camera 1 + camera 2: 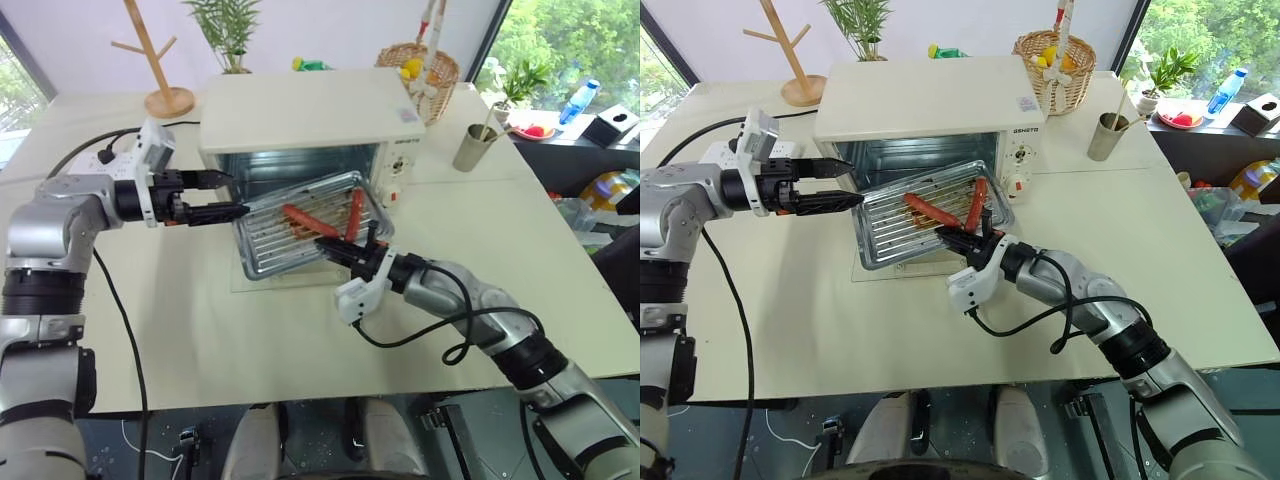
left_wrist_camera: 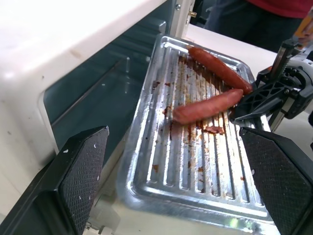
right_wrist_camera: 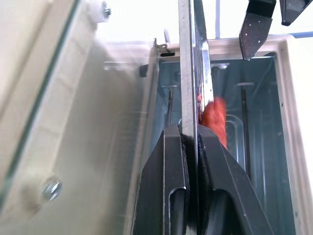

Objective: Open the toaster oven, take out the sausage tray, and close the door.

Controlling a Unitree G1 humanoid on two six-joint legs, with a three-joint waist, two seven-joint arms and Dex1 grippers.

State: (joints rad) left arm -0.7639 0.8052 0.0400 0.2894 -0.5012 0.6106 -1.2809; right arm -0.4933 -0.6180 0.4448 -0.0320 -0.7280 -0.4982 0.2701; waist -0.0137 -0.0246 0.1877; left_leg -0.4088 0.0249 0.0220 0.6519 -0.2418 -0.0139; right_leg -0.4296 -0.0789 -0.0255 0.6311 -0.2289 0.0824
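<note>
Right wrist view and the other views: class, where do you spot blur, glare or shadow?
Right wrist view: the red sausage behind the silver ribbed metal tray's edge is smeared and soft. Left wrist view: the tray's rim glints brightly; the near black finger pads look soft. Left eye view: the left gripper casts a soft shadow on the cream table.

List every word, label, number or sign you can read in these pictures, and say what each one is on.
Brand word at the top of the toaster oven control panel: dark letters, too small to read for certain.
Sticker on the oven's top: print too small to read.
Markings around the knobs: too blurred to read.
Sausage tray: no text.
Bottle on the side shelf: label unreadable.
</note>
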